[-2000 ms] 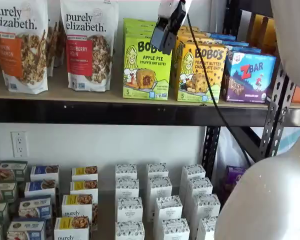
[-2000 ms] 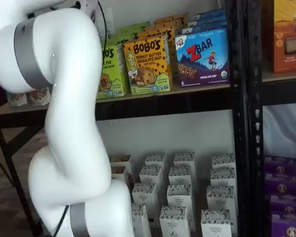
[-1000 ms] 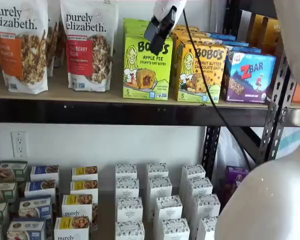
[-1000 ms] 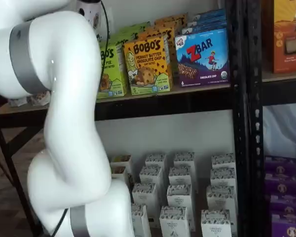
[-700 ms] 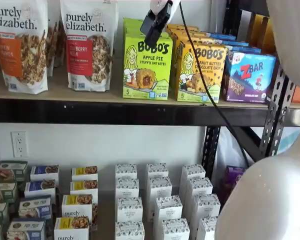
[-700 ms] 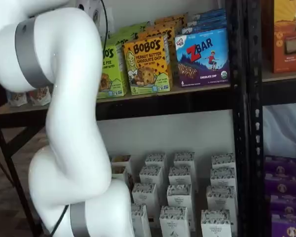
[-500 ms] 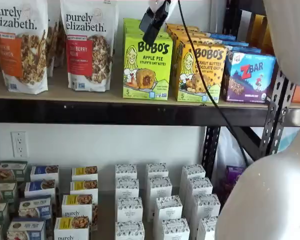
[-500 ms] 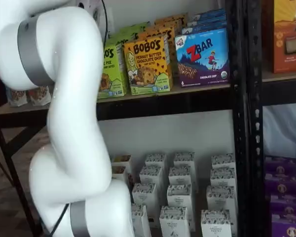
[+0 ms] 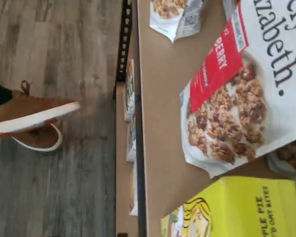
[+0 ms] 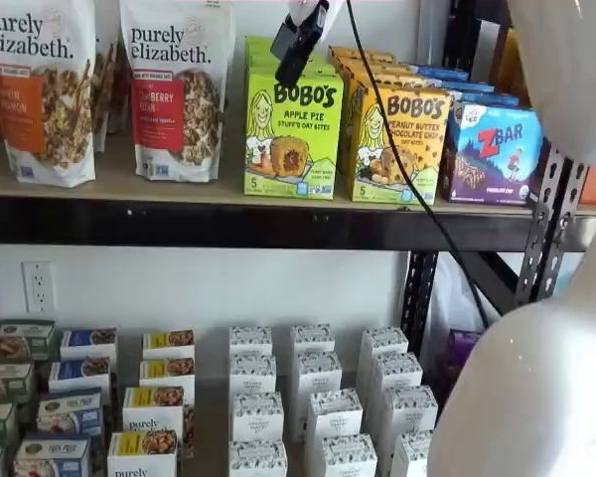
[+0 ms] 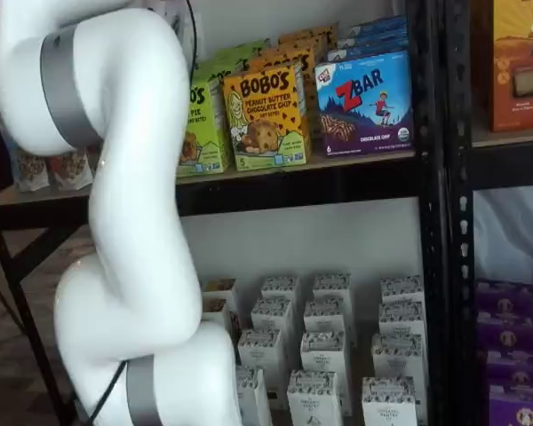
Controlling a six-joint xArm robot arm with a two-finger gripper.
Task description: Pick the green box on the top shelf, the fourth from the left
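Nearest to us, the robot's white arm (image 11: 124, 222) filled much of one shelf view, and only there did we see how much of the green Bobo's Apple Pie box (image 11: 200, 120) it hid, leaving a green sliver beside the yellow-orange Bobo's Peanut Butter Chocolate Chip box (image 11: 265, 115).

Behind the arm, the gripper (image 10: 296, 38) hung from above with its cable (image 10: 407, 169) trailing down. Its black fingers showed side-on, so the frames alone did not tell us how the jaws stood; we took them to be spread wide, with nothing held.

Farther back, the green box (image 10: 292, 129) stood upright at the front edge of the top shelf (image 10: 228, 214), with a narrow gap to the peanut butter box (image 10: 397, 139) on one side and a small gap to the Purely Elizabeth cranberry granola bag (image 10: 174, 89) on the other.

We judged the main risks to be these. A finger could land on the peanut butter box, since only a narrow gap separated the two. The jaws could come down on the box top and tip it backward into the green boxes behind. The cable could brush the neighbouring boxes.

Only the wrist view showed the tan shelf surface (image 9: 163, 123) from above, a brown shoe (image 9: 29, 116) on the wood floor below, and the bag lying close by the green box (image 9: 237, 207).
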